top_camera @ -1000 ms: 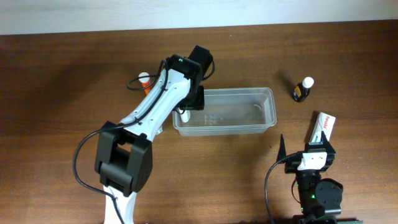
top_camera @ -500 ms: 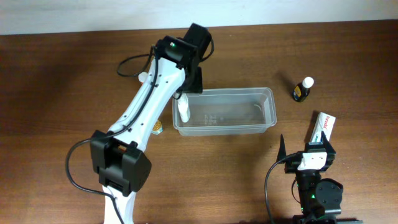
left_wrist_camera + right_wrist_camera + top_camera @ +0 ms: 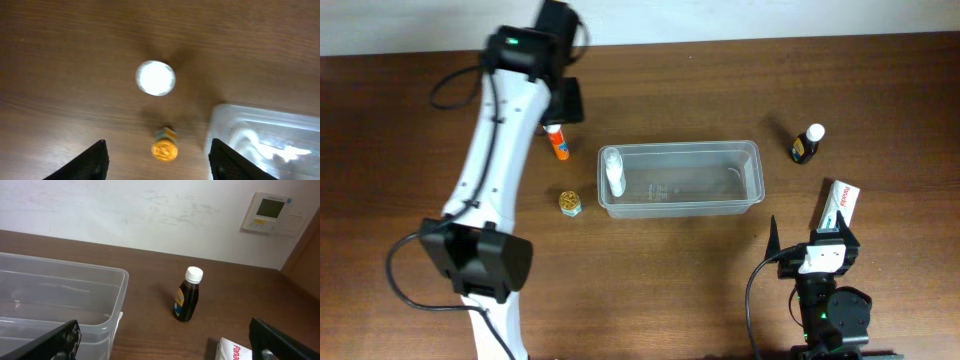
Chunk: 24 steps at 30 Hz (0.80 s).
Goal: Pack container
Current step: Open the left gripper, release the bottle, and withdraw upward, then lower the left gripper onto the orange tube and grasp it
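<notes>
The clear plastic container (image 3: 752,182) lies at the table's middle. A small white bottle (image 3: 613,171) lies inside it at the left end. My left gripper (image 3: 566,101) is open and empty, high above the table to the left and back of the container. In the left wrist view its open fingers (image 3: 159,150) frame a white-and-orange tube (image 3: 155,77), a small gold jar (image 3: 164,150) and the container's corner (image 3: 225,120). My right gripper (image 3: 817,243) is open and empty near the front right; it also shows in the right wrist view (image 3: 165,340).
The white-and-orange tube (image 3: 557,142) and gold jar (image 3: 570,203) sit left of the container. A dark bottle with a white cap (image 3: 807,144) stands at its right, also in the right wrist view (image 3: 187,300). A white box (image 3: 838,206) lies by my right gripper.
My left gripper let go of the white bottle at the container's left end, then rose and swung left and back over the tube. The right arm has not moved.
</notes>
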Each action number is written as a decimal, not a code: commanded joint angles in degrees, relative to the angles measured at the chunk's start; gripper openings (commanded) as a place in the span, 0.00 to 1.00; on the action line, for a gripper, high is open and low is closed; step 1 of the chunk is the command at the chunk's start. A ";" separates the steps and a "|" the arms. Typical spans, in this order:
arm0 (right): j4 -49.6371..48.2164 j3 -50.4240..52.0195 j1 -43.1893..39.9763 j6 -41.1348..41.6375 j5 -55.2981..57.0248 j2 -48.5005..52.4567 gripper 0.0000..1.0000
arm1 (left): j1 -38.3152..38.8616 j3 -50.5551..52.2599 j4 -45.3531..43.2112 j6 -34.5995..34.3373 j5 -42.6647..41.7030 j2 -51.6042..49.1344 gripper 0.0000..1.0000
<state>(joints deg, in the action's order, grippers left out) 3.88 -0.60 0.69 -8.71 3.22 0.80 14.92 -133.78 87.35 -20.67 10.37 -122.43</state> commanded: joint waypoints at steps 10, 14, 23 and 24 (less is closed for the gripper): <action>0.44 0.28 0.44 0.87 0.90 -0.39 0.98 | -6.84 -0.87 -3.65 11.47 -13.16 0.28 0.78; 0.44 0.28 0.44 0.85 0.90 -0.39 0.98 | -6.69 -0.83 -4.66 12.70 -12.98 0.24 0.78; 0.44 0.28 0.44 0.87 0.90 -0.39 0.98 | -6.67 -0.55 -4.79 12.68 -13.00 -3.06 0.99; 0.44 0.28 0.42 0.87 0.90 -0.39 0.98 | -6.67 -0.52 -4.76 12.68 -13.00 -3.74 0.99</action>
<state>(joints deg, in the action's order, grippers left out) 3.88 -0.60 0.69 -8.73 3.22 0.80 8.23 -133.78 82.85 -8.91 -1.78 -122.91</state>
